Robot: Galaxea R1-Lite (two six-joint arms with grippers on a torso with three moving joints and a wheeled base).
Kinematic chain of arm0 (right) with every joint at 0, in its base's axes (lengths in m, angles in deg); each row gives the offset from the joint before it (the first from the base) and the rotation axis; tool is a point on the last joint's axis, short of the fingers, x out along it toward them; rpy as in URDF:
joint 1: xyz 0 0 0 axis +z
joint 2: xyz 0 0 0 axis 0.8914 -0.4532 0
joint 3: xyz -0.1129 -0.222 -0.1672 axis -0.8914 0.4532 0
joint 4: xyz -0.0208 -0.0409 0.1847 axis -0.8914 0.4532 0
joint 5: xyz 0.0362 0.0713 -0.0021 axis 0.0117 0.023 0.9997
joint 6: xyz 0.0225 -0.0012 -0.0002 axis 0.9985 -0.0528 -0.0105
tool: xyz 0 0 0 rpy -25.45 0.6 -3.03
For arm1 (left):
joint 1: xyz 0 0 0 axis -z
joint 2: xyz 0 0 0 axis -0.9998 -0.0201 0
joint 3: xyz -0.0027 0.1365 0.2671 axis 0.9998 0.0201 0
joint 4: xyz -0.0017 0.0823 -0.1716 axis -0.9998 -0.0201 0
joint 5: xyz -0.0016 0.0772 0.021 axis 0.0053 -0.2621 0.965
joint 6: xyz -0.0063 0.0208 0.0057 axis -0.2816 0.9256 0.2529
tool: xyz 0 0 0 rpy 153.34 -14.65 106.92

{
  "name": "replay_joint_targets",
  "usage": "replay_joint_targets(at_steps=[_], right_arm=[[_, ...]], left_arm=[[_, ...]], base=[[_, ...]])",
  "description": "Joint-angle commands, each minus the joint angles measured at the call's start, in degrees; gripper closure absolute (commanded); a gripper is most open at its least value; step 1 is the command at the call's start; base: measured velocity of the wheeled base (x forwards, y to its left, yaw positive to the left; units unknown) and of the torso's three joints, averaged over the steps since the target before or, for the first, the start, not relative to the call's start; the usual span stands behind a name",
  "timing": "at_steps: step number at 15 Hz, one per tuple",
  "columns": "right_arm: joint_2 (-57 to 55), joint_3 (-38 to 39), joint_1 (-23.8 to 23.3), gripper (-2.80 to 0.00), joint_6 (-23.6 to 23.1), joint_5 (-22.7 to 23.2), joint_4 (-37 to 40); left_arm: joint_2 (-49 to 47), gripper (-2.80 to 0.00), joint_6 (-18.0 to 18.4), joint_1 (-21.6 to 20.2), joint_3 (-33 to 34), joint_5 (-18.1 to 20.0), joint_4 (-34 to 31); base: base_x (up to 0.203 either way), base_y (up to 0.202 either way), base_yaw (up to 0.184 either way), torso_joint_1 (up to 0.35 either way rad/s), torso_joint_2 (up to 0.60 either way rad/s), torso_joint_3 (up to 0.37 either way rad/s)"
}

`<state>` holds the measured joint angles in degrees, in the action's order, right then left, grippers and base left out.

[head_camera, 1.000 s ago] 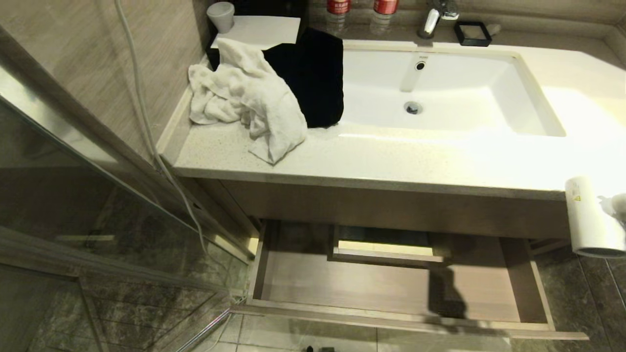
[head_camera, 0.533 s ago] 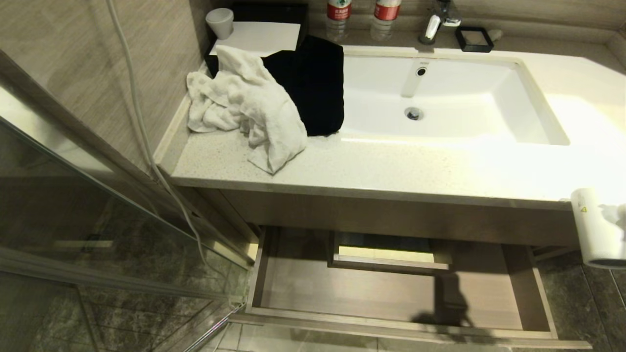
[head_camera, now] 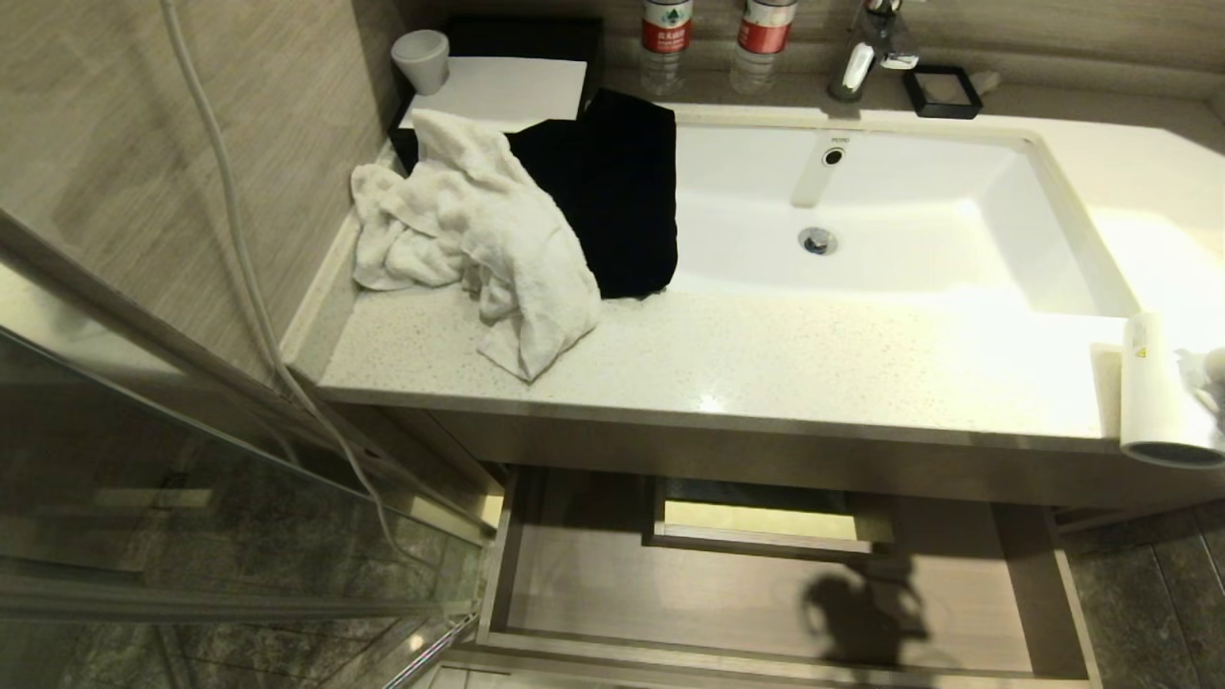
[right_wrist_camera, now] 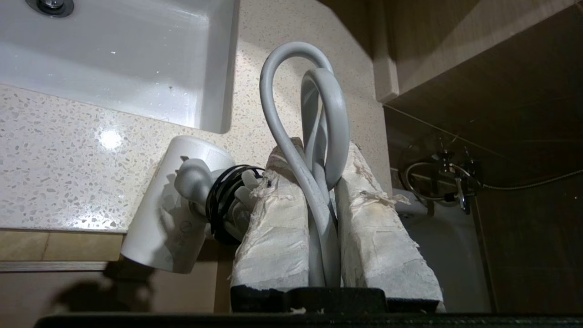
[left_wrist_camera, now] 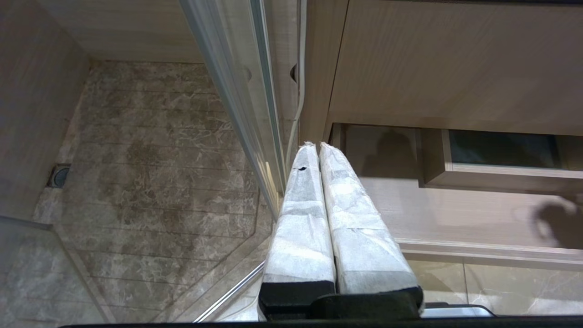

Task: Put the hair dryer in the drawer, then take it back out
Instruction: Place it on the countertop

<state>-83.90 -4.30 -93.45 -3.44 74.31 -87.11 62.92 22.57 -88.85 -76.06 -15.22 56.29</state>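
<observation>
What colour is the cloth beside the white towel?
Black cloth, clearest in the head view.

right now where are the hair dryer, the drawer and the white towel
hair dryer (head_camera: 1153, 402): head view, on its barrel.
drawer (head_camera: 670, 584): head view, on its bare floor.
white towel (head_camera: 488, 239): head view, on the crumpled middle.
</observation>
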Motion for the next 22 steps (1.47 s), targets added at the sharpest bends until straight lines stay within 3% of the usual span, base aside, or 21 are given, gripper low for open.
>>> replay_joint_targets(at_steps=[1, 6, 16, 22], right_arm=[[-2.97, -0.97, -0.01, 0.0, -0.19, 0.04, -0.41], [-11.82, -8.92, 0.01, 0.0, -0.31, 0.12, -0.74], [-32.6, -32.85, 0.01, 0.0, -2.17, 0.17, -2.14], [-43.95, -36.54, -3.92, 0.0, -4.08, 0.15, -9.05]], left_arm=[[0.06, 0.0, 0.0, 0.0, 0.09, -0.02, 0.01], [0.0, 0.0, 0.0, 0.0, 0.03, -0.02, 0.01], [0.01, 0.0, 0.0, 0.0, 0.0, -0.02, 0.01], [0.0, 0.0, 0.0, 0.0, 0.01, -0.02, 0.01]], base=[[0.0, 0.0, 0.0, 0.0, 0.0, 0.0], [0.0, 0.0, 0.0, 0.0, 0.0, 0.0], [0.0, 0.0, 0.0, 0.0, 0.0, 0.0], [0.0, 0.0, 0.0, 0.0, 0.0, 0.0]])
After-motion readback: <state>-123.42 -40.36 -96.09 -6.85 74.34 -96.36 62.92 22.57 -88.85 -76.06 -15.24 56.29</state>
